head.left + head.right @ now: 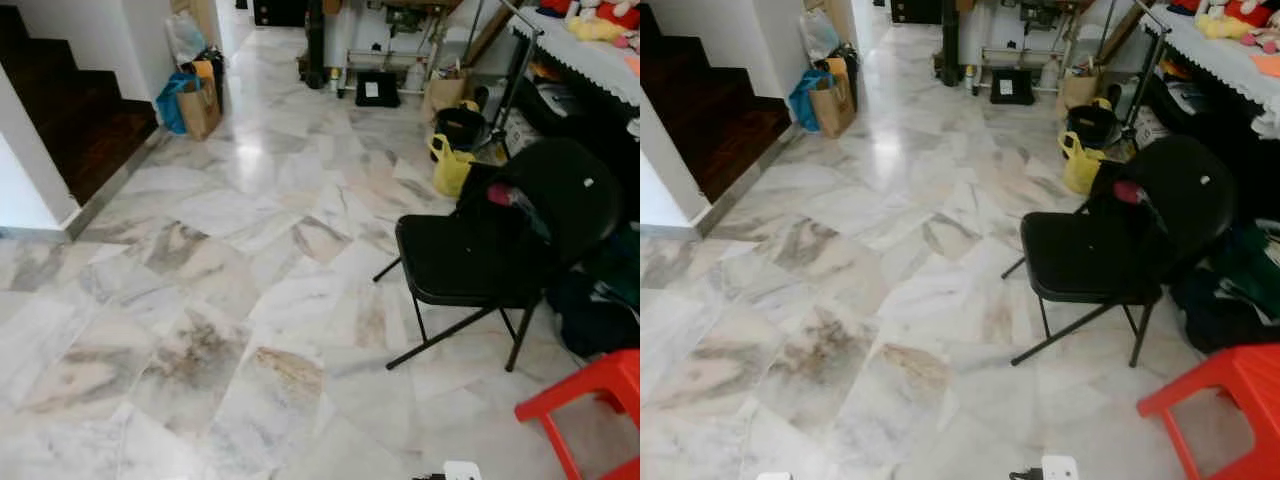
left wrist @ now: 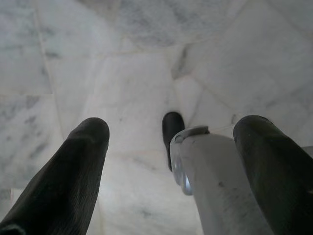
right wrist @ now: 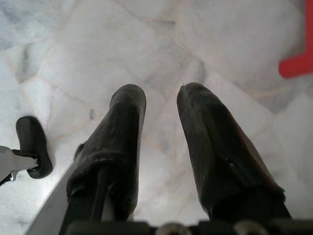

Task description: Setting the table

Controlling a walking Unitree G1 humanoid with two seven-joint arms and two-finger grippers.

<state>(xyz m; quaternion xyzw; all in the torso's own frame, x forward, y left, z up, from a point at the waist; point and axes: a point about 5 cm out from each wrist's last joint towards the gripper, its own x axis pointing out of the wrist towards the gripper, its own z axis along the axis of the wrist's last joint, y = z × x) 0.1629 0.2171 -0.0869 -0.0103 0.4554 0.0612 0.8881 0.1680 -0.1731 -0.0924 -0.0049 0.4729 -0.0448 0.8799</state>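
A table with a white lace cloth stands at the far right, with soft toys on it. No tableware can be seen. My left gripper hangs over the marble floor, open, nothing between its fingers; my own silver leg and black foot show beyond it. My right gripper also points down at the floor, its fingers a little apart and holding nothing.
A black folding chair stands ahead on the right, with a red plastic stool nearer. A yellow bag and black bucket sit behind the chair. Dark stairs rise at left, bags beside them.
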